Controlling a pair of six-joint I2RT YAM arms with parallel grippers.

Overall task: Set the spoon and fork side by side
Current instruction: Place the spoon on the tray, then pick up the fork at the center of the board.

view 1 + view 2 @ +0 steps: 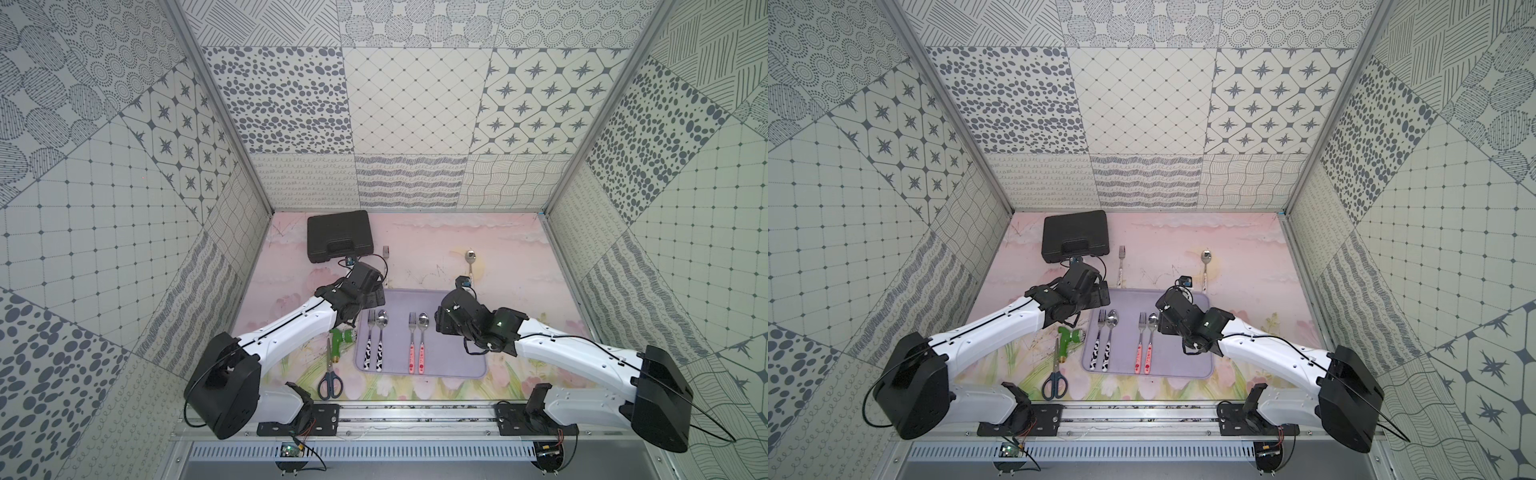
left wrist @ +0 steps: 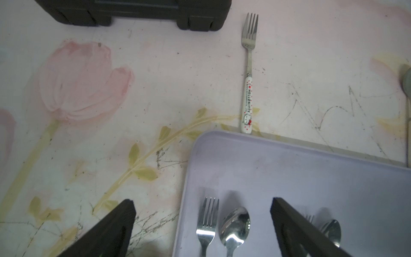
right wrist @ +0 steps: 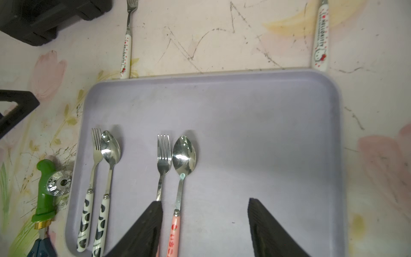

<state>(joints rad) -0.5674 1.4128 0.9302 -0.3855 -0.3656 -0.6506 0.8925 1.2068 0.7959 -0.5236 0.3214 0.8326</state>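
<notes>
Right hand [image 3: 204,201] released, jaws apart above tray, right of pink spoon [image 3: 180,189]; spoon lies on tray [image 3: 266,111] just beside pink fork [image 3: 164,155]; that pair looks done; left hand [image 2: 201,200] spread wide, empty, over tray's far-left corner; next likely white-handled fork [image 2: 248,89] and white-handled spoon [image 1: 470,257], on bench [image 1: 519,257] beyond tray's far edge, well apart; black case [image 1: 338,235] near fork, reach seems clear.

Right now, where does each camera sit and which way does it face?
Both top views: high behind robot, facing down at tray; left arm, right arm show.
Left wrist: on left arm, facing white fork; left tool shows, open.
Right wrist: on right arm, facing tray; right tool shows.
Wrists share: tray, white fork.
</notes>
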